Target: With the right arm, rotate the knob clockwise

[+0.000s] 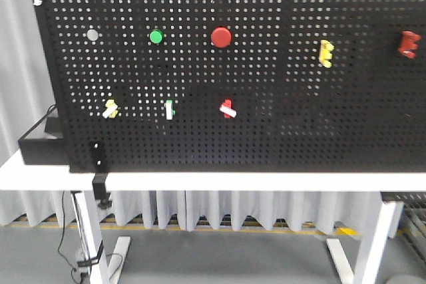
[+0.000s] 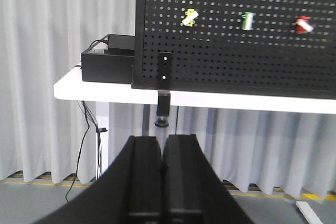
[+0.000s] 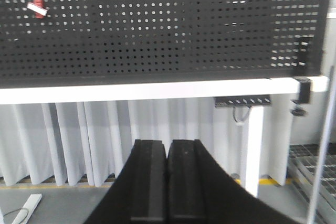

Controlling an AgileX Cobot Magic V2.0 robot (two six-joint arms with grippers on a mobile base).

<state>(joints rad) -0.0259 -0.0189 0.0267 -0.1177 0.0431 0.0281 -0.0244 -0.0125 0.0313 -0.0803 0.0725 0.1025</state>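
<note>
Knob (image 3: 37, 9), the red one I'm guessing, sits on the pegboard (image 3: 157, 24) way up and left of the right gripper (image 3: 168, 182), its jaws pressed together on nothing, so reaching, grabbing and twisting are all still left.

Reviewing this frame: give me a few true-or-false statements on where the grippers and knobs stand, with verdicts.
1. The right gripper has its jaws shut on nothing. True.
2. The right gripper touches the red knob. False: the knob sits high on the pegboard, well apart from the gripper.
3. In the front view, the yellow knob, green knob and red knob form one row, left to right. True.
4. The pegboard stands on a black table. False: the table is white.
5. The left gripper is open. False: its jaws are shut.
</note>
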